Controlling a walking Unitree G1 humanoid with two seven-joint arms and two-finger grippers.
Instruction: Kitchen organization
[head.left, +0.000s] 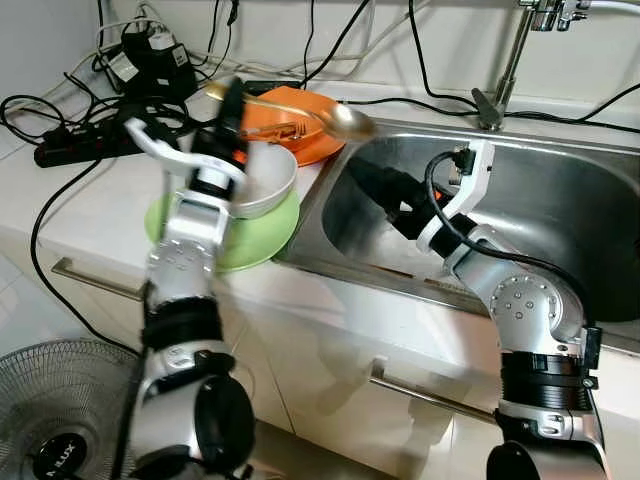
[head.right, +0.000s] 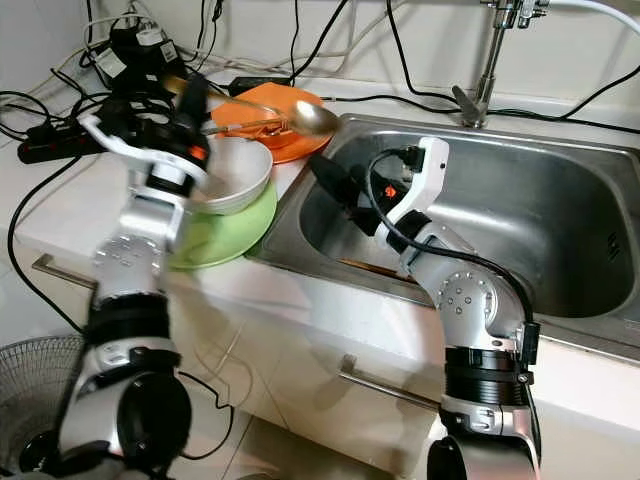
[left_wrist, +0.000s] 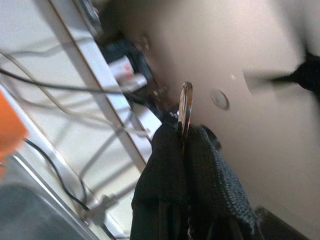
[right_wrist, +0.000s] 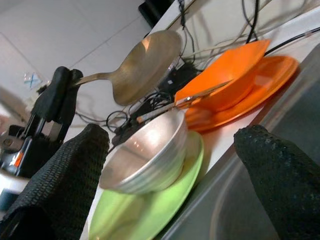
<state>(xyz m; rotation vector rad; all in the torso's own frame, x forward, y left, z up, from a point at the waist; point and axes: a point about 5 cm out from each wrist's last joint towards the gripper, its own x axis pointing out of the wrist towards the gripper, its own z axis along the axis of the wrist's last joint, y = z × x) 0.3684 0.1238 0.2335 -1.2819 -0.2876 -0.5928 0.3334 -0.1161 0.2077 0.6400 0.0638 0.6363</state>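
My left gripper (head.left: 232, 105) is raised over the counter and shut on the handle of a large metal spoon (head.left: 348, 120), whose bowl reaches toward the sink's left rim. In the left wrist view the spoon handle (left_wrist: 185, 107) shows edge-on between the black fingers. Below it a silver bowl (head.left: 268, 182) rests on a green plate (head.left: 262, 243). Behind that, an orange bowl (right_wrist: 227, 82) sits on an orange plate (right_wrist: 270, 80) with a second utensil (right_wrist: 185, 102) lying across it. My right gripper (head.right: 335, 185) is open above the sink (head.left: 560, 200), near its left wall, holding nothing.
A faucet (head.left: 505, 75) stands behind the sink. A black power strip with adapters and tangled cables (head.left: 90, 140) covers the back left of the counter. Cabinet handles (head.left: 410, 392) run below the counter edge. A floor fan (head.left: 50, 415) stands at the lower left.
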